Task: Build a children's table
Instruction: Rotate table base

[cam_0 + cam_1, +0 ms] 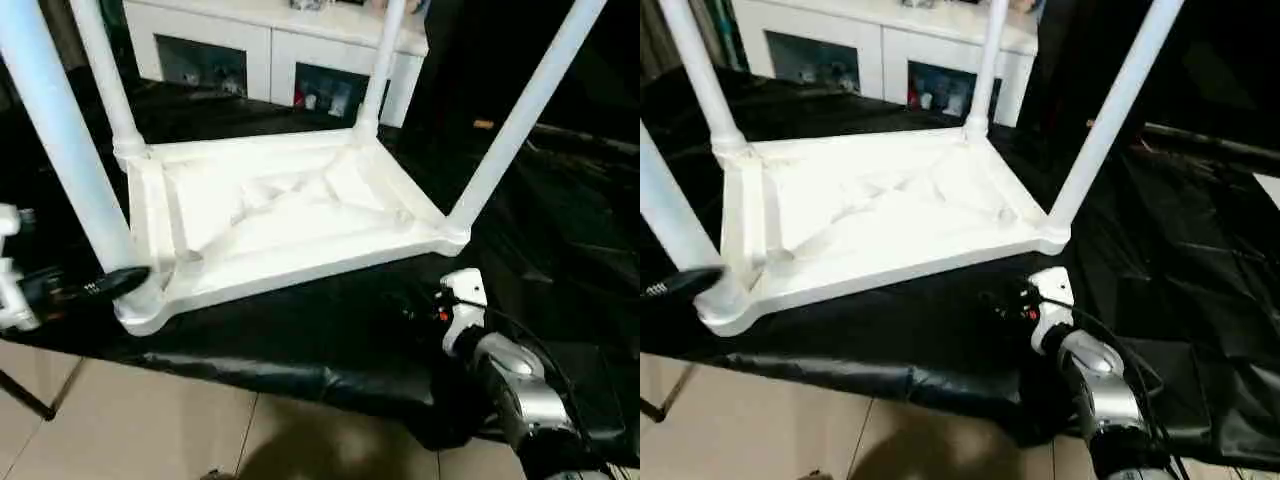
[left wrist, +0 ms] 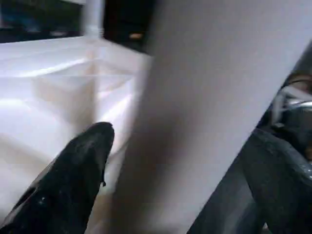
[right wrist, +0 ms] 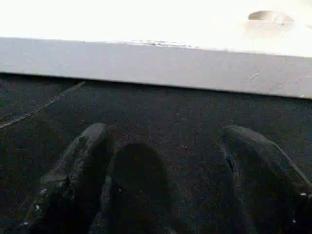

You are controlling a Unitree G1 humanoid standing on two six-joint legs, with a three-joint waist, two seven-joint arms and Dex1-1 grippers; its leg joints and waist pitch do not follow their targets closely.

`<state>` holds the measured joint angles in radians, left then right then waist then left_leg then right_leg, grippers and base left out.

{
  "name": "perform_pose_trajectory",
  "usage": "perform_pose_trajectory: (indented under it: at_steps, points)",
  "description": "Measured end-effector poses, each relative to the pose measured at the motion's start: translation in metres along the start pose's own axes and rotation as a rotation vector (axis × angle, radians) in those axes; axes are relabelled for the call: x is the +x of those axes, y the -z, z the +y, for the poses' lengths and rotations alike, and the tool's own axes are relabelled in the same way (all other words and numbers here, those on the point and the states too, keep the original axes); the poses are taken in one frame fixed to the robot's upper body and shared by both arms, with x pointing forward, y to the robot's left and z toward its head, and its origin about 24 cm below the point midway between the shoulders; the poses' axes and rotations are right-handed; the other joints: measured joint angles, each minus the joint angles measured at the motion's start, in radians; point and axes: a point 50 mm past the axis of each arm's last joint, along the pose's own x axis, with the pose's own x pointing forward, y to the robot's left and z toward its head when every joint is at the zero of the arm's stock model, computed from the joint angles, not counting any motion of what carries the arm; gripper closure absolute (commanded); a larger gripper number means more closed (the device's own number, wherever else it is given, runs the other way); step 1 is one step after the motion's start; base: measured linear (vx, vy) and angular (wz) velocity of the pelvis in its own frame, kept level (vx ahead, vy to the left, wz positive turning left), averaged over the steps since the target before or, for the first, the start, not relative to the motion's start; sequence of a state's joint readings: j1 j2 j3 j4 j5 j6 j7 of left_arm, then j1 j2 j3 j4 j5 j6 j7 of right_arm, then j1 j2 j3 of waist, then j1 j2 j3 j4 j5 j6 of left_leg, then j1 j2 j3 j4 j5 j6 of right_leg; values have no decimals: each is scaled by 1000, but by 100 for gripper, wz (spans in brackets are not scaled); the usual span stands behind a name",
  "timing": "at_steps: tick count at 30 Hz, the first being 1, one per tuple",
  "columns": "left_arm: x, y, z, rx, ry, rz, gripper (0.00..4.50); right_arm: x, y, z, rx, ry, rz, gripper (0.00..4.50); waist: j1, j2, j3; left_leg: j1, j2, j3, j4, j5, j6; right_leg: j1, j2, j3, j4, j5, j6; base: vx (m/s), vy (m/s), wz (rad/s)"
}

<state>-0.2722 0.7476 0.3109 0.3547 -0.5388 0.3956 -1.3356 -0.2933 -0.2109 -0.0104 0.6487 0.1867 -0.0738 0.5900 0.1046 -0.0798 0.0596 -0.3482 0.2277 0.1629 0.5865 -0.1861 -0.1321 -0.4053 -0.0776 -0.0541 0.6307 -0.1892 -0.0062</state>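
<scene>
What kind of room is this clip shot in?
Probably an indoor room used as a test area: a work table under black sheeting, a tiled floor, and a white cabinet with glass doors behind the upturned children's table.

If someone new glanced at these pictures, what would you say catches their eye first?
The white children's table lies upside down on the black-covered work table, its four legs pointing up. At its near left corner the left tool stands open around one leg. The right tool hangs open over the black cover, just short of the tabletop's near edge.
</scene>
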Motion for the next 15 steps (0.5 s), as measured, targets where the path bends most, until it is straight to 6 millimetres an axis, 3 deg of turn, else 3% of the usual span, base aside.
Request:
perform_pose_trajectory:
  at_steps: [5, 11, 15]
  points:
    - [33, -7, -32, -75, 248, -34, 7, 11, -3, -4, -33, 59, 42, 69, 6, 3, 2, 0, 0, 0, 2, 0, 0, 0, 0, 0, 0, 0, 0, 0, 0, 0]
    - [57, -3, -61, -106, 436, 24, 7, 23, -8, -4, -51, 92, 61, 69, 6, 10, 2, 0, 0, 0, 1, 0, 0, 0, 0, 0, 1, 0, 0, 0, 0, 0]
    - [97, 5, -80, -113, 556, -17, 7, 34, -13, -3, -69, 91, 88, 69, 8, 8, 1, 0, 0, 1, 3, 1, -1, 1, 0, 1, 2, 1, -2, 0, 0, 0]
